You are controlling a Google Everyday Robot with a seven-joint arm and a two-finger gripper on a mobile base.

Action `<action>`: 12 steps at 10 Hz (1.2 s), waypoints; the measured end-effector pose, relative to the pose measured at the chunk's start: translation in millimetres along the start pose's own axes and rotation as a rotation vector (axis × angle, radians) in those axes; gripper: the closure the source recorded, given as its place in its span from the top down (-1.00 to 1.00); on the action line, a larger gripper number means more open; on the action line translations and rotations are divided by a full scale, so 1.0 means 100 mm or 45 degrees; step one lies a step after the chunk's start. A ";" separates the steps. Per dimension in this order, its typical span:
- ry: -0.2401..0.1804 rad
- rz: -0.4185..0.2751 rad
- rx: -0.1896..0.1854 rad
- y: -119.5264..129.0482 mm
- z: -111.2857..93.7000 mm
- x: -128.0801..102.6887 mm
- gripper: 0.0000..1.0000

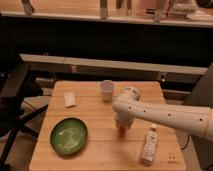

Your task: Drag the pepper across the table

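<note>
Single view only. The camera sits high, in front of the table [95, 150], looking down at an angle across the whole tabletop toward a dark shelf front beyond. Moderate distance: all four table edges are nearly in frame. The arm enters from the right; its gripper [122, 127] stands just right of centre, pressed together a little above the tabletop.
</note>
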 end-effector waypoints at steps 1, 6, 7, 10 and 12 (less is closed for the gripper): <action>0.000 -0.011 0.000 0.00 -0.01 0.00 -0.99; 0.006 -0.043 0.003 -0.02 -0.04 0.00 -0.99; 0.008 -0.049 0.003 -0.03 -0.04 0.01 -0.99; 0.012 -0.075 0.001 -0.05 -0.06 0.02 -0.99; 0.013 -0.083 -0.001 -0.04 -0.06 0.02 -0.99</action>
